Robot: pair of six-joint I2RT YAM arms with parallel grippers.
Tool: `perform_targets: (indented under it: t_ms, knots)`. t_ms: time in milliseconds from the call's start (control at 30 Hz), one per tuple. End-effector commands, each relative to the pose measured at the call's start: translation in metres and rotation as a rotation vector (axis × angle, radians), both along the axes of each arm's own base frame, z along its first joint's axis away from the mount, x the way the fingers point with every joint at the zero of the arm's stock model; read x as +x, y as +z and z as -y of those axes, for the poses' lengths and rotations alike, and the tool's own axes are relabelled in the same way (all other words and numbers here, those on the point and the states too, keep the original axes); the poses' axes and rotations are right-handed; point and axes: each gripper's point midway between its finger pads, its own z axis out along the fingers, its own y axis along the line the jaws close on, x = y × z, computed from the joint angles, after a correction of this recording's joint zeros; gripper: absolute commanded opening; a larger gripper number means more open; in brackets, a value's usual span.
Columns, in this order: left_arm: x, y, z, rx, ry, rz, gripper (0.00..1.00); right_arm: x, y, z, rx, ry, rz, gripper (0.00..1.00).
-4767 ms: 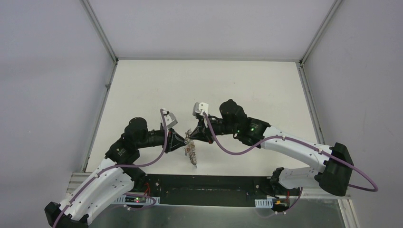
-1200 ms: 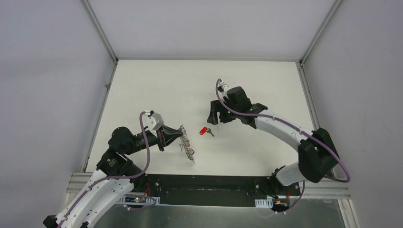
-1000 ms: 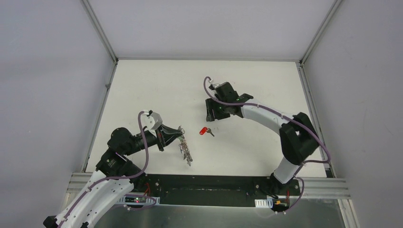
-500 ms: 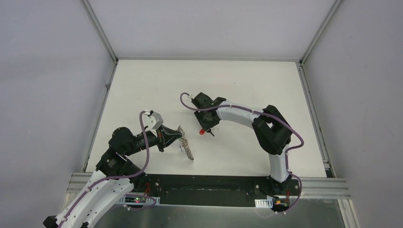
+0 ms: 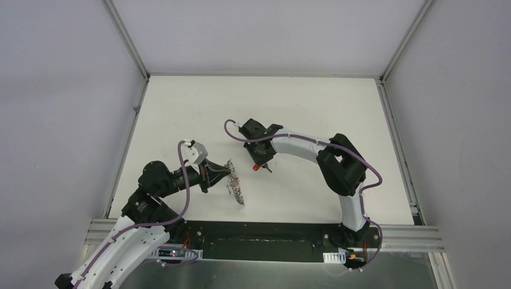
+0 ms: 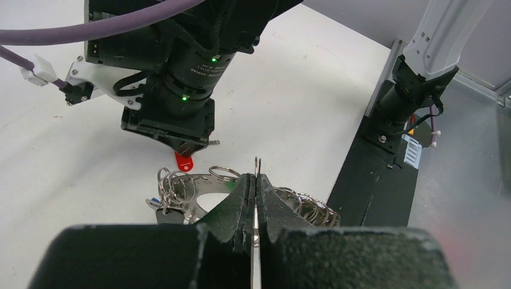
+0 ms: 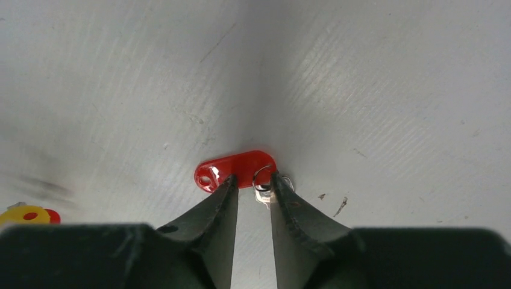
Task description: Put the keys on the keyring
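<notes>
The red-tagged key (image 5: 258, 167) lies flat on the white table. My right gripper (image 5: 260, 158) is down over it. In the right wrist view its fingertips (image 7: 224, 188) stand slightly apart astride the right end of the red tag (image 7: 236, 167) and the key's small wire ring (image 7: 263, 178); the right gripper (image 7: 252, 182) is open. My left gripper (image 5: 222, 173) is shut on a wire loop (image 6: 257, 165) of the grey keyring (image 5: 236, 185) and holds the keyring (image 6: 194, 191) on edge just left of the red tag (image 6: 183, 162). A sliver of blue (image 6: 154, 202) shows at the keyring's left rim; the blue-tagged key is not clear.
The right arm's wrist body (image 6: 181, 90) hangs close in front of the left gripper. A yellow tag (image 7: 24, 214) shows at the far left edge of the right wrist view. The black base rail (image 5: 265, 232) runs along the table's near edge.
My right gripper moved away from the keyring and dropped over the red-tagged key. My left gripper stayed about where it was with the keyring. Several seconds ago both grippers met at the keyring.
</notes>
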Motion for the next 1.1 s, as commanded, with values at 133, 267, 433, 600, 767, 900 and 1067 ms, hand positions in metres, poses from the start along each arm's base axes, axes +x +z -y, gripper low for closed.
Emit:
perform_targets:
  t_ms: [133, 267, 433, 600, 767, 900, 1067]
  knots:
    - [-0.004, 0.031, 0.001, -0.062, -0.014, 0.068, 0.00, 0.002, 0.003, -0.006, -0.008, 0.014, 0.003, 0.05]
    - [-0.004, 0.032, 0.001, -0.055, -0.014, 0.071, 0.00, 0.004, 0.015, -0.005, 0.001, 0.011, 0.023, 0.00]
    - [-0.004, 0.031, 0.001, -0.038, -0.019, 0.070, 0.00, 0.004, 0.038, -0.003, 0.028, 0.016, 0.055, 0.00]
    - [-0.004, 0.027, 0.002, -0.022, -0.025, 0.056, 0.00, -0.002, 0.061, -0.002, 0.081, 0.026, 0.064, 0.00]
    - [-0.005, 0.022, 0.002, -0.006, -0.030, 0.043, 0.00, -0.010, 0.078, -0.003, 0.151, 0.025, 0.042, 0.00]
    - [-0.006, 0.020, 0.002, 0.002, -0.034, 0.037, 0.00, -0.011, 0.088, -0.003, 0.183, 0.028, 0.043, 0.00]
    - [-0.006, 0.017, 0.002, 0.011, -0.037, 0.028, 0.00, -0.011, 0.080, -0.004, 0.148, 0.056, 0.028, 0.20]
